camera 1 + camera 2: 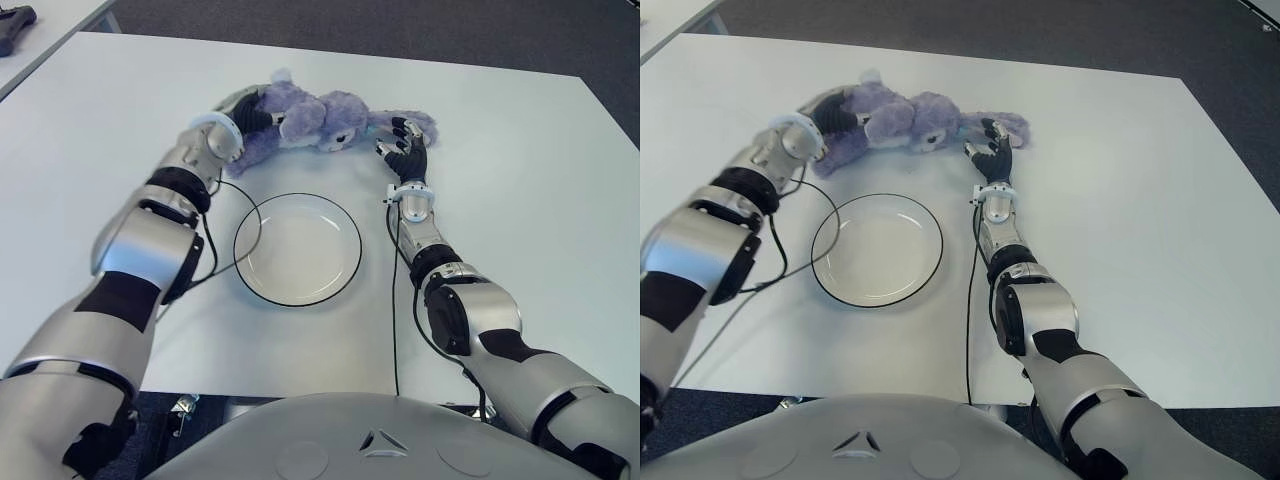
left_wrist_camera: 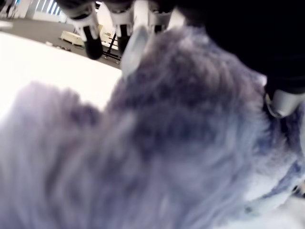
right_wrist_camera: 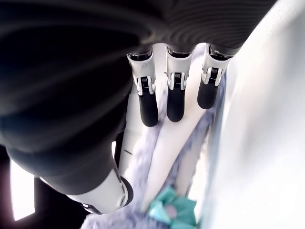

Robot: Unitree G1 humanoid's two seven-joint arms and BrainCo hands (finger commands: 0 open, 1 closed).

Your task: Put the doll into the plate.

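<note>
A purple plush doll [image 1: 310, 120] lies on its side on the white table, just beyond the white, black-rimmed plate [image 1: 300, 250]. My left hand [image 1: 245, 115] is open at the doll's left end; in the left wrist view the fur [image 2: 167, 143] fills the palm under open fingers [image 2: 90, 33]. My right hand [image 1: 403, 145] is at the doll's right end, by its ears. Seen from the right wrist, the fingers [image 3: 175, 98] stretch out straight over a pale plush ear [image 3: 167, 157] with a teal bow [image 3: 174, 210] below. The thumb stands apart from the fingers.
Black cables [image 1: 393, 300] run along both forearms and over the table [image 1: 520, 200] on either side of the plate. A dark object [image 1: 15, 25] lies on a second table at the far left. Dark floor lies beyond the far edge.
</note>
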